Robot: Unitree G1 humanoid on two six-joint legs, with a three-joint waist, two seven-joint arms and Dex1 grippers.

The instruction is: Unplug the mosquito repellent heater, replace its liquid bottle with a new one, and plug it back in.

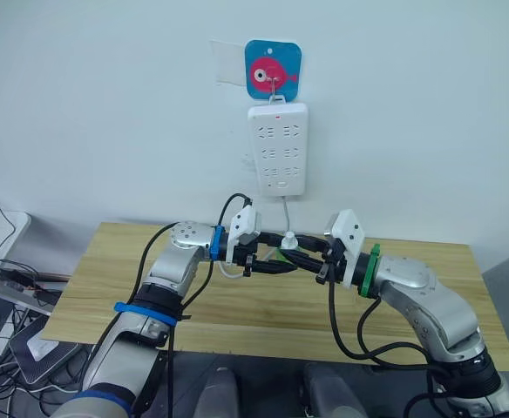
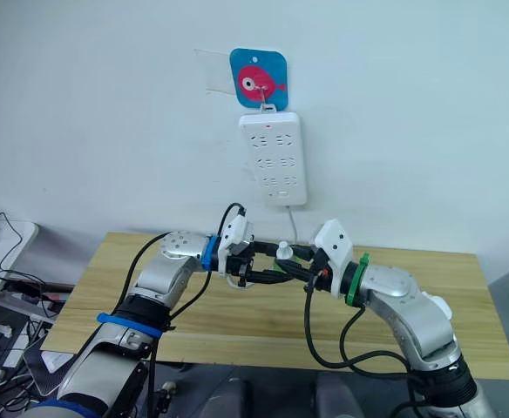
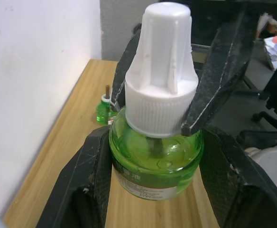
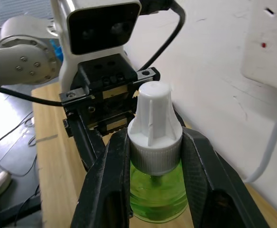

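The green liquid bottle (image 3: 155, 161) with its white cap (image 3: 161, 71) was held up above the wooden table (image 1: 411, 305), between the two arms. The left gripper (image 3: 152, 156) was closed around the green body of the bottle. The right gripper (image 4: 155, 161) was closed on the ribbed base of the cap. A second, uncapped green bottle (image 3: 103, 110) stood on the table near the wall. A white power strip (image 1: 278, 148) hung on the wall, under a blue fish hook (image 1: 272, 70). I could not see the heater.
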